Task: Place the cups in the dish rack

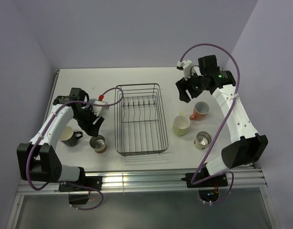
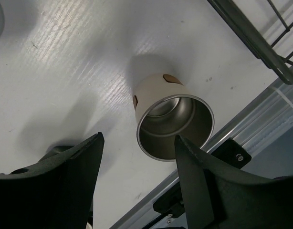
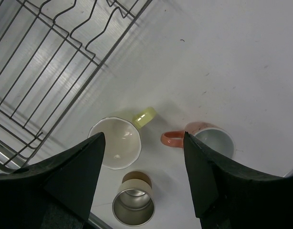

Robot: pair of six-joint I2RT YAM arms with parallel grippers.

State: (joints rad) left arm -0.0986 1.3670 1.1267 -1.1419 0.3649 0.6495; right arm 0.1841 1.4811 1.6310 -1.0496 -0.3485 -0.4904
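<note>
Left wrist view: a round tan tumbler (image 2: 172, 121) with a shiny steel lining stands on the glossy white table (image 2: 65, 57), framed by the left gripper (image 2: 138, 140), its jaws parted. The right gripper (image 3: 142, 140), likewise parted, hangs above the yellow mug (image 3: 115, 142) and pink mug (image 3: 211, 140) beside the black wire rack (image 1: 141, 153). Pale lilac walls (image 1: 137, 28).

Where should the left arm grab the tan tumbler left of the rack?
Upper wall of the tumbler, from straight above with the left gripper. It stands upright, mouth up, round, no handle, so the open jaws can straddle it just below the rim. Probably cleaner than a side approach: the black mug sits close beside it.
</note>
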